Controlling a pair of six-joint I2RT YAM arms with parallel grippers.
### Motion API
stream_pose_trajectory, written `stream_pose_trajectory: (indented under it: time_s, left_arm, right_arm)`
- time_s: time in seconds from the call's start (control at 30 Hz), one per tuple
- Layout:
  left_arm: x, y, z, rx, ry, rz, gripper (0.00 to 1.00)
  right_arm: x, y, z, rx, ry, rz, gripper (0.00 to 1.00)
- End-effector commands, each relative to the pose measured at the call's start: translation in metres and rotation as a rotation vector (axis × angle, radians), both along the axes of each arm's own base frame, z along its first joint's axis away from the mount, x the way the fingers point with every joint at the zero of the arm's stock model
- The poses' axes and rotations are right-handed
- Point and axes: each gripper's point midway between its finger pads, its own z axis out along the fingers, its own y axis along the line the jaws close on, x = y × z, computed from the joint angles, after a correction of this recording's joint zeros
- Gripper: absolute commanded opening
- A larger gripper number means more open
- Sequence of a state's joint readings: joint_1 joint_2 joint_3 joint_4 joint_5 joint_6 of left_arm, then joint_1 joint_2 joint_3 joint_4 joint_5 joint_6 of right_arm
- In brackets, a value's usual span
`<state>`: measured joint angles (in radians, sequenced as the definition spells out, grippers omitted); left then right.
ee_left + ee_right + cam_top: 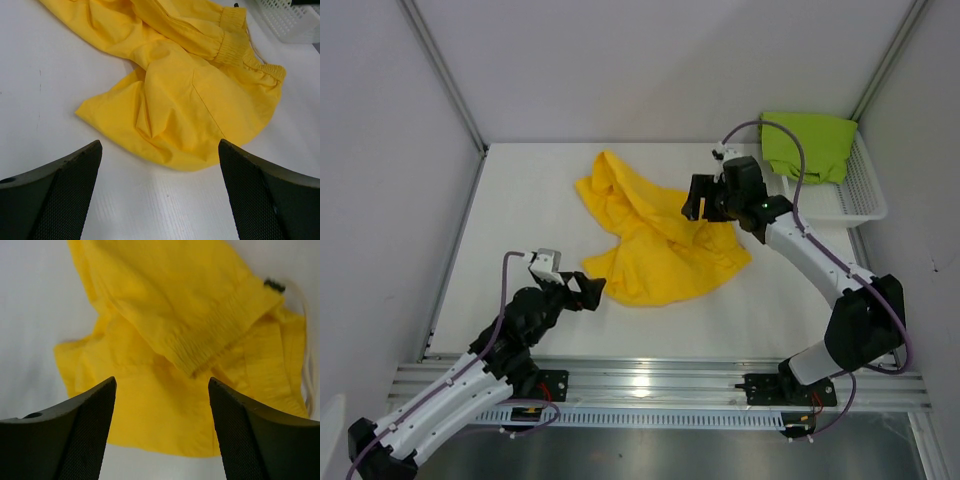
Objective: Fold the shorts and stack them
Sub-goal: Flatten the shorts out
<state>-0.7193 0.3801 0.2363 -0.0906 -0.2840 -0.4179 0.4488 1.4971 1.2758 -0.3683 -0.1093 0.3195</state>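
the right gripper [694, 206] hovers over the waistband end of the yellow shorts [655, 235], jaws apart and nothing between them; its wrist view looks down through the gap onto the gathered elastic band. the left gripper [590, 291] is spread wide too, empty, just short of the near hem of the same pair and pointing at it.

the yellow shorts lie loose in the middle of the counter [520, 220], bunched, one leg thrown up towards the far wall, the waistband doubled over itself at the right. the green shorts [810, 145] sit heaped in the white mesh basket [862, 196] at the far right corner, partly draped over its rim. by the look of it, nothing is folded yet.

the risk here is the rumpling. with layers lying over one another, a pinch at the waistband would likely take two thicknesses or only the top one, and the cloth would then lift twisted rather than flat. the white drawstring [306, 365] trails beside the band and could snag on a finger. the left gripper, coming in low at the hem, may push the thin fabric along the smooth counter instead of getting under it. folding before the pair is spread out would probably trap the creases.
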Motion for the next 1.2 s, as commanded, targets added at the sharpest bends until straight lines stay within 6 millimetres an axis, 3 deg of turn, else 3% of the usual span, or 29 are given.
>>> stream_pose_trajectory:
  time_s: [0.0, 0.23, 0.3, 0.47, 0.57, 0.8, 0.83, 0.9, 0.97, 1.17]
  left_arm:
    - [0.003, -0.007, 0.014, -0.043, -0.018, -0.008, 0.99]
    - [0.001, -0.029, 0.011, -0.077, 0.045, -0.088, 0.99]
    - [0.004, -0.034, 0.021, -0.093, 0.028, -0.103, 0.99]
    - [0.007, -0.039, 0.009, -0.048, 0.072, -0.115, 0.99]
    - [0.007, -0.039, 0.003, -0.024, 0.078, -0.117, 0.99]
    - [0.009, -0.051, -0.026, 0.037, 0.151, -0.171, 0.99]
    - [0.008, -0.054, -0.037, 0.052, 0.187, -0.183, 0.99]
    - [0.009, -0.061, -0.037, 0.050, 0.199, -0.204, 0.99]
    - [0.009, -0.063, -0.049, 0.075, 0.243, -0.209, 0.99]
    - [0.011, -0.065, -0.057, 0.112, 0.271, -0.207, 0.99]
  right_arm:
    - [-0.003, -0.004, -0.011, 0.013, 0.004, -0.033, 0.76]
    - [0.000, 0.005, -0.061, 0.043, 0.114, -0.047, 0.73]
    - [0.003, 0.010, -0.068, 0.071, 0.121, -0.039, 0.73]
    - [0.008, 0.018, -0.100, 0.074, 0.226, -0.066, 0.72]
    - [0.006, 0.015, -0.109, 0.074, 0.233, -0.093, 0.72]
    - [-0.007, 0.013, -0.118, 0.121, 0.217, -0.112, 0.70]
    - [-0.007, 0.015, -0.118, 0.134, 0.210, -0.108, 0.68]
    - [-0.006, 0.021, -0.117, 0.150, 0.200, -0.093, 0.65]
    - [0.003, 0.028, -0.111, 0.166, 0.153, -0.075, 0.61]
    - [0.013, 0.035, -0.104, 0.177, 0.085, -0.063, 0.57]
